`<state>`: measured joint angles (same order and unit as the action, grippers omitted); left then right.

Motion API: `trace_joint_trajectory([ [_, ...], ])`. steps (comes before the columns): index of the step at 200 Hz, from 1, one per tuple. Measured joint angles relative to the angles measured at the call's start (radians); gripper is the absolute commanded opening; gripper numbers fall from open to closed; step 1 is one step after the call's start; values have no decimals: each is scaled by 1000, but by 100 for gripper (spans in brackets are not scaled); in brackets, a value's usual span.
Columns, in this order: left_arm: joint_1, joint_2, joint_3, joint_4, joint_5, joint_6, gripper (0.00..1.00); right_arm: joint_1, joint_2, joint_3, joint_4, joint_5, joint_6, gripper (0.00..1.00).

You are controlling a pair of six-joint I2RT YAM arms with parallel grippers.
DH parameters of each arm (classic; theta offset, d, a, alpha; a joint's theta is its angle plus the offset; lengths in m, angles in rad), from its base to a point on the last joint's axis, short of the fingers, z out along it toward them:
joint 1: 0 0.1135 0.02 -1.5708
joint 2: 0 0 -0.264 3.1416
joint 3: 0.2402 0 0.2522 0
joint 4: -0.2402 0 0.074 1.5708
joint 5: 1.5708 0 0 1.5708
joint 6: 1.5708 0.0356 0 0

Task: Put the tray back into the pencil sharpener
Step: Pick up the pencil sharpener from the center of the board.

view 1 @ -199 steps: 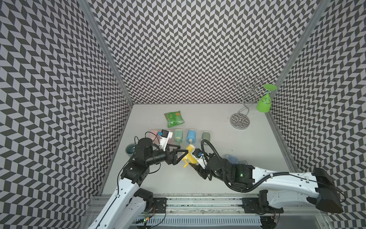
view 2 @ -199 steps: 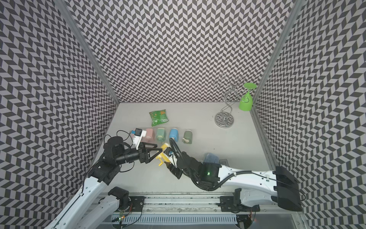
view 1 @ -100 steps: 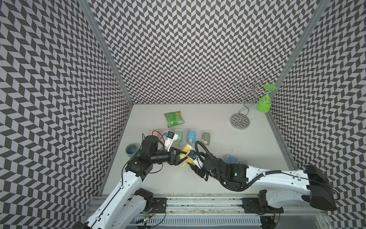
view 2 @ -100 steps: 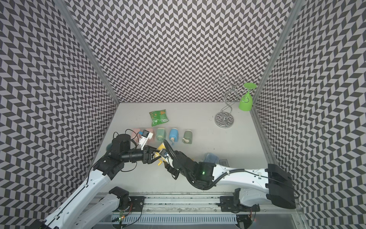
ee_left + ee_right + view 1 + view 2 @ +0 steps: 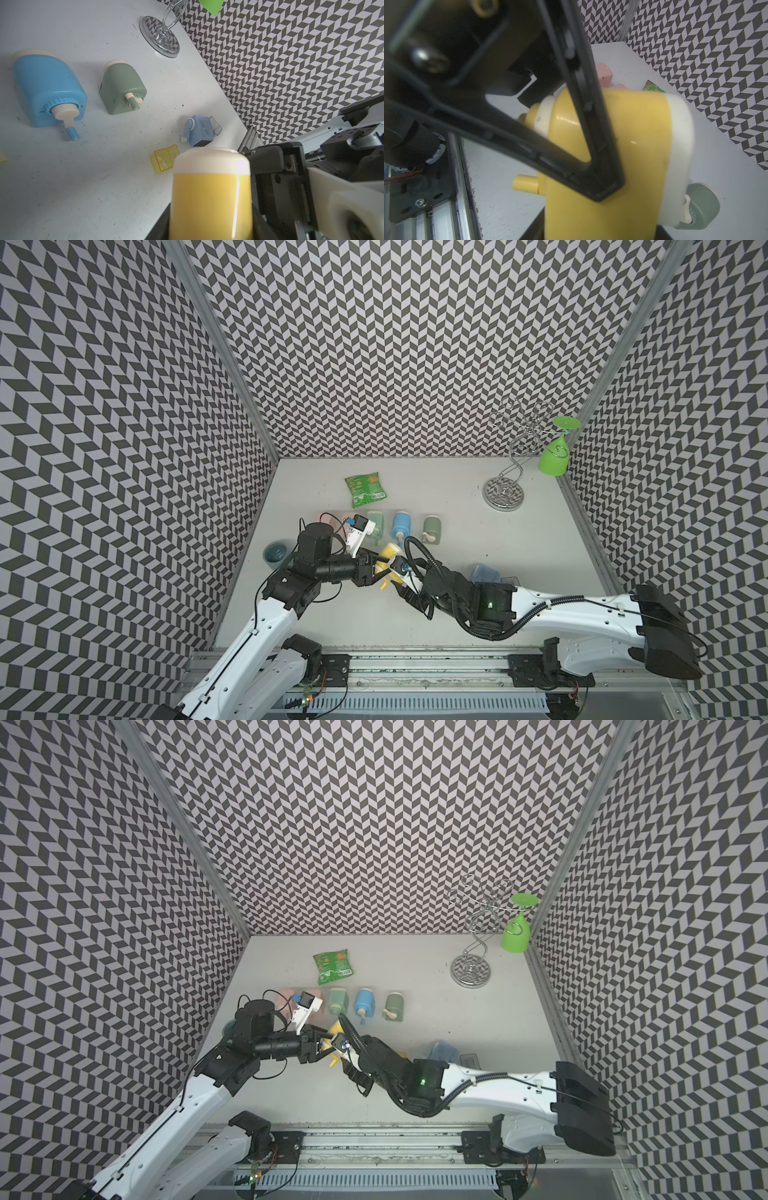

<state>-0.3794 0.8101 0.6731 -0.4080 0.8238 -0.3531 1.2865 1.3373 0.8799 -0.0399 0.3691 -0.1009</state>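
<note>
The yellow pencil sharpener (image 5: 390, 549) (image 5: 336, 1028) hangs above the table between my two grippers, crank knob sticking out. My left gripper (image 5: 380, 568) (image 5: 211, 224) is shut on its yellow body (image 5: 212, 197). From the opposite side my right gripper (image 5: 397, 572) (image 5: 598, 230) has its jaws close along both flanks of the sharpener (image 5: 623, 135); the blur hides whether they press. A black left finger (image 5: 591, 124) crosses the body in the right wrist view. The yellow see-through tray (image 5: 165, 159) lies on the table beyond the sharpener, apart from both grippers.
A row of sharpeners lies behind: blue (image 5: 401, 524), dark green (image 5: 432, 526), light green and pink. A small light-blue sharpener (image 5: 200, 131) lies near the tray. Green snack bag (image 5: 365, 488), chrome glass rack (image 5: 505, 493) with a green glass (image 5: 555, 456), teal bowl (image 5: 275, 552).
My left gripper, open a second ago, has moved right onto the sharpener and shut on it. The right arm has shifted slightly left with the sharpener.
</note>
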Motion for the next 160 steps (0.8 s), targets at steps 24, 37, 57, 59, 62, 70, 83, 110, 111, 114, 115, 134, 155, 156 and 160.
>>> trace_joint_trajectory([
  [24,0,-6,-2,3,-48,18,5,0,-16,0,-22,2,32,99],
  [37,0,-21,-20,37,-76,24,1,0,-35,-7,-38,1,60,99],
  [57,-1,-42,-52,99,-131,56,0,0,-82,-40,-72,-1,108,99],
  [59,-1,-43,-54,104,-135,59,0,0,-89,-44,-76,-1,113,99],
  [62,-1,-43,-57,114,-145,72,0,0,-97,-50,-82,-1,122,99],
  [70,-1,-43,-64,142,-170,100,0,0,-124,-68,-96,-2,147,100],
  [83,-1,-35,-71,183,-205,162,0,0,-179,-105,-101,2,190,99],
  [110,-6,39,-72,242,-240,383,0,-2,-307,-194,-83,48,313,88],
  [111,-6,41,-72,243,-241,388,0,-2,-312,-197,-83,52,320,88],
  [114,-9,56,-72,244,-243,427,0,-3,-322,-203,-87,61,342,87],
  [115,-10,58,-72,243,-243,435,0,-5,-327,-205,-87,69,351,87],
  [134,-35,126,-72,224,-248,627,0,-32,-362,-218,-118,127,519,81],
  [155,-88,171,-82,200,-256,829,0,-132,-376,-219,-161,108,679,78],
  [156,-93,173,-84,199,-257,843,0,-141,-376,-219,-164,100,689,78],
  [160,-103,177,-88,197,-257,873,0,-166,-375,-219,-170,85,709,77],
])
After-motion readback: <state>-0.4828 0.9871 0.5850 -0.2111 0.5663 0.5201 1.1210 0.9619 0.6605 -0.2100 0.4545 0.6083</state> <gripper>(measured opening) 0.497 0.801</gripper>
